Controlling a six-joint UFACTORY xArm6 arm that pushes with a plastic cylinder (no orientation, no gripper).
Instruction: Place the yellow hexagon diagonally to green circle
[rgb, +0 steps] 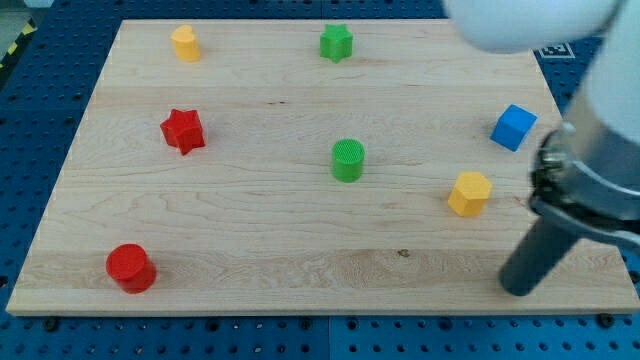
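Near the four o'clock corner of the wooden worktop (300, 250), my tip (520, 288) rests on the board, the dark rod rising from it toward the view's right into the arm's pale body. There is no hand on this rod, so nothing is open, closed or gripping. The yellow hexagon (469, 193) lies at about eleven o'clock from my tip, near it but apart, with bare wood between them. The green circle (347, 160) stands close to the board's middle, and the hexagon sits at roughly four o'clock from it, well apart. A blue cube (513, 127) is at one o'clock from the hexagon, near the board's right edge. A green star (336, 43) sits at twelve o'clock from the green circle, close to the top edge. A second yellow block (185, 43), its shape unclear, is near the top left corner. A red star (183, 130) lies at six o'clock from it, and a red cylinder (131, 267) stands near the bottom left corner.
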